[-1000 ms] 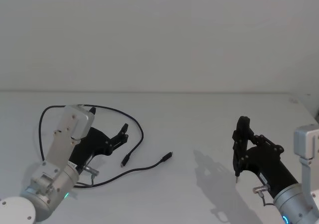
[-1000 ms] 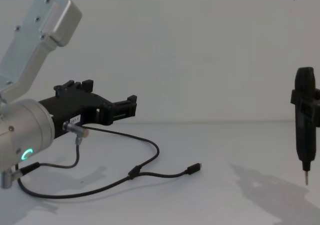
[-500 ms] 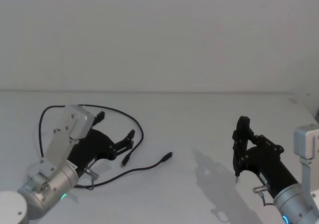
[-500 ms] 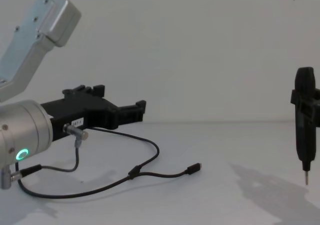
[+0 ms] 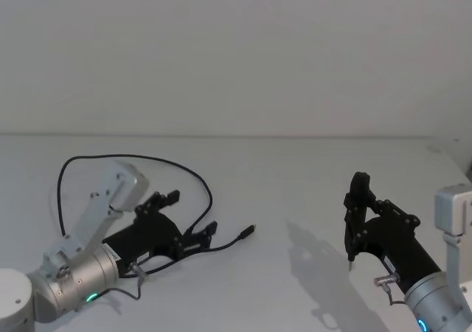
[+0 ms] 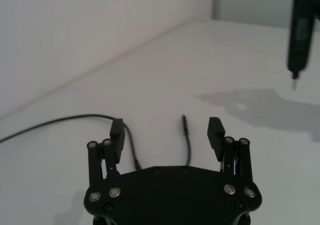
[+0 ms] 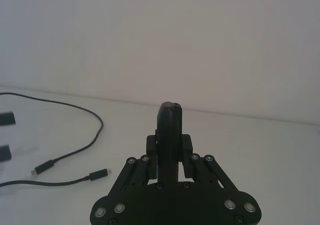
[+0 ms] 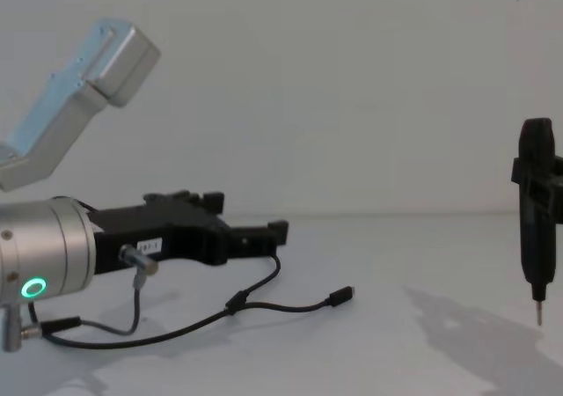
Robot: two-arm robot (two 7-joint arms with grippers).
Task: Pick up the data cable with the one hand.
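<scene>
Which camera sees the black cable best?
The head view. From above, the data cable shows its long loop and one plug, though the left tool covers the middle. The chest view shows one plug behind the cable and the other side-on. The left wrist view shows short bits; the right wrist view, a curve and two plugs.

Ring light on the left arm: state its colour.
Green; the ring light shows best in the chest view.
</scene>
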